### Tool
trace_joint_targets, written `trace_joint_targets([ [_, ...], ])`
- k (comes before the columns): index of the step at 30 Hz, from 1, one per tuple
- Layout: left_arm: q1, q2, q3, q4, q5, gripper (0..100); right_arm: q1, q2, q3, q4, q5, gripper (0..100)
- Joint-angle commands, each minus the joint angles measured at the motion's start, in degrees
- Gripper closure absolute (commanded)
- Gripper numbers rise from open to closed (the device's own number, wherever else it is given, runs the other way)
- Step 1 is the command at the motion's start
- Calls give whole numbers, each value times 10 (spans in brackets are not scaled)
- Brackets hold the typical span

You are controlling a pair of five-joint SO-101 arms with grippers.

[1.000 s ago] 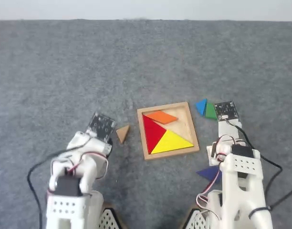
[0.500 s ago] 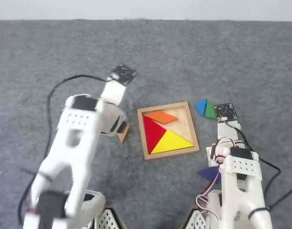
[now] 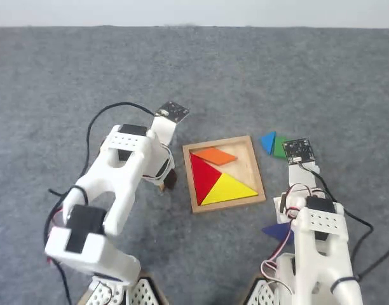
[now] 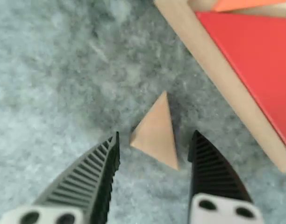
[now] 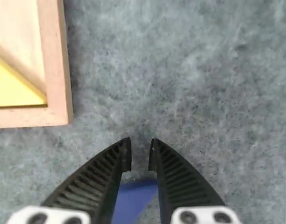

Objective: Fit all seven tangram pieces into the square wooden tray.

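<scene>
Counting pieces, three of the seven sit in the tray [image 3: 258, 170]: an orange parallelogram [image 3: 213, 155] toward 12 o'clock, a red triangle [image 3: 203, 176] at 9 and a yellow triangle [image 3: 227, 189] toward 5. Bare wood shows toward 2 o'clock.

Four pieces lie out on the grey mat [image 3: 86, 76]. A tan triangle [image 4: 157, 126] is just beside the tray at its 9 o'clock. A blue triangle [image 3: 267, 142] and a green piece [image 3: 280, 148] touch each other at its 2 o'clock. A dark blue piece [image 3: 277, 230] is at its 5 o'clock.

The left claw [image 4: 155, 135] is spread wide, a jaw on either side of the tan triangle, not yet gripping it. The right claw [image 5: 139, 145] is nearly closed with nothing between its tips, and it sits over the mat near a tray corner.

I judge the job under half done, with the tan triangle next.
</scene>
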State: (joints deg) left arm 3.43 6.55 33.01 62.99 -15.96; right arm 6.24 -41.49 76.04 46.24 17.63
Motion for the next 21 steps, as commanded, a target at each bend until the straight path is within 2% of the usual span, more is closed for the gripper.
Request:
trace_joint_targets([
  [1,-2,20,-27,-26,4,768,-7,-21,-5,-10,5,924],
  [6,1,33,-28,-39,2,773,-7,-21,-5,-10,5,924],
  [10,10,33,-28,-37,1,826,-7,-21,-5,-10,5,924],
  [21,14,29,-45,18,0,900,-7,-21,-5,-10,4,924],
])
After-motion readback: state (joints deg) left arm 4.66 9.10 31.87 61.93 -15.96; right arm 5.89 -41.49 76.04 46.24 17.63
